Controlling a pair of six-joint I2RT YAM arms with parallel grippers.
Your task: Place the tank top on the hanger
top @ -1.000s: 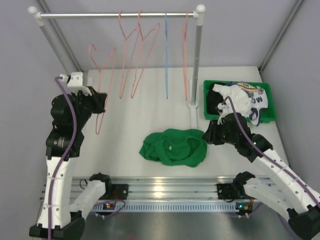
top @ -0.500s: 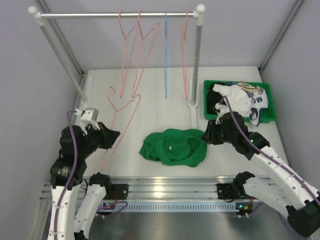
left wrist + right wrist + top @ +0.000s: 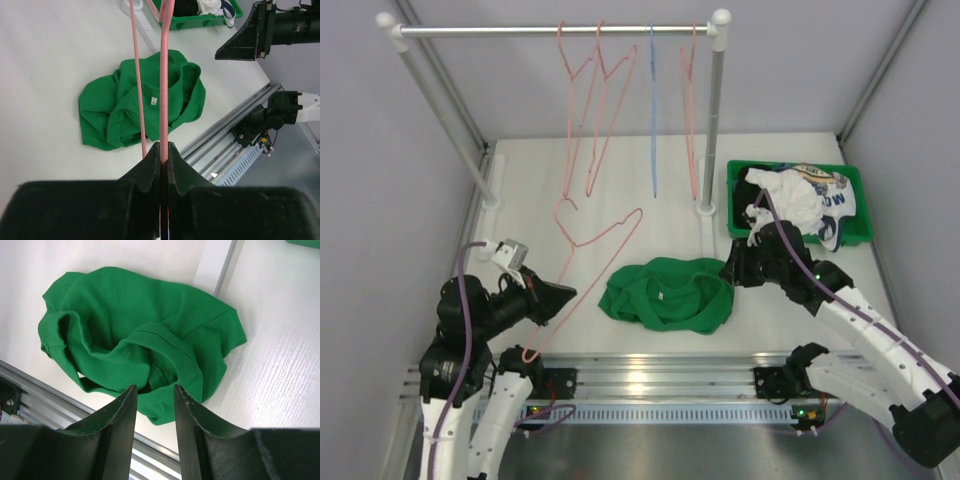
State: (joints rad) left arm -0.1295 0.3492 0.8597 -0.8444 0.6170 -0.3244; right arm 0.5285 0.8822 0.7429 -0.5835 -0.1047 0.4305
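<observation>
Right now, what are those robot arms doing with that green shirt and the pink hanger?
The left fingers are shut on a pink wire hanger, holding it out beside the green tank top. The tank top lies crumpled on the table and is not on the hanger yet. The right fingers are open and hover over the tank top's right edge.

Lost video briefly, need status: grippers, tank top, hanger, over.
Left gripper shut on hanger, off the rail. Right gripper open, over tank top. Tank top crumpled on table, not on hanger. Nothing between them.
</observation>
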